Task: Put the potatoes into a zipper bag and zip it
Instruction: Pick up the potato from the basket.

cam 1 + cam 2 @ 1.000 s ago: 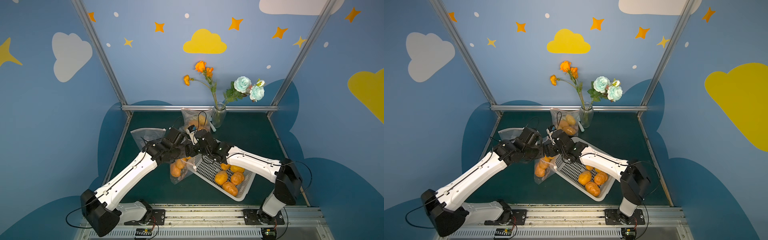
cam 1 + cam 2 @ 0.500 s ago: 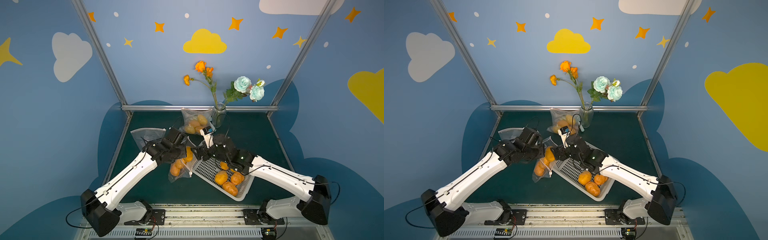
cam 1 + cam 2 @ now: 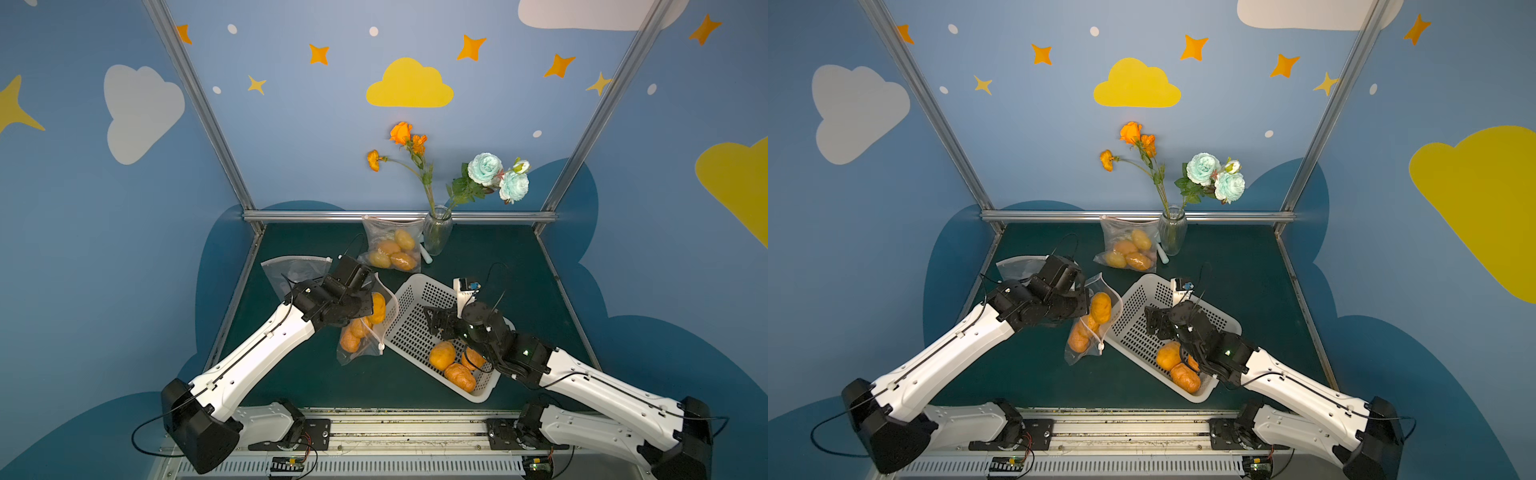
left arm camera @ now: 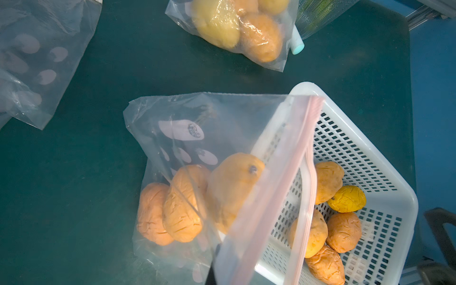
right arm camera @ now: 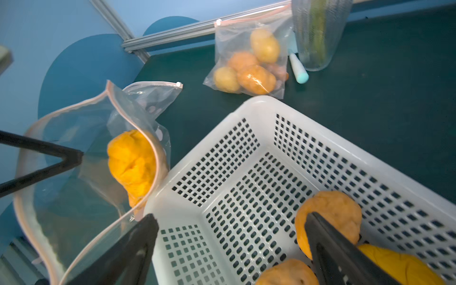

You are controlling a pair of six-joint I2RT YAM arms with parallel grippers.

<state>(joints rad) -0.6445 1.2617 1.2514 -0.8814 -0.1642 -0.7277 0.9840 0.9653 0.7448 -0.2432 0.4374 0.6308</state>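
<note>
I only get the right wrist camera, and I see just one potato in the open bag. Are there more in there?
Observer: Yes. The left wrist view shows three potatoes in the open zipper bag.
Operator: Wow! How many are left in the basket? I can't see them all.
Observer: Five loose potatoes lie in the white basket, seen in the left wrist view.
Operator: What's sticking out of that glass thing at the back?
Observer: In both top views the glass vase holds orange flowers and pale teal flowers.
</note>
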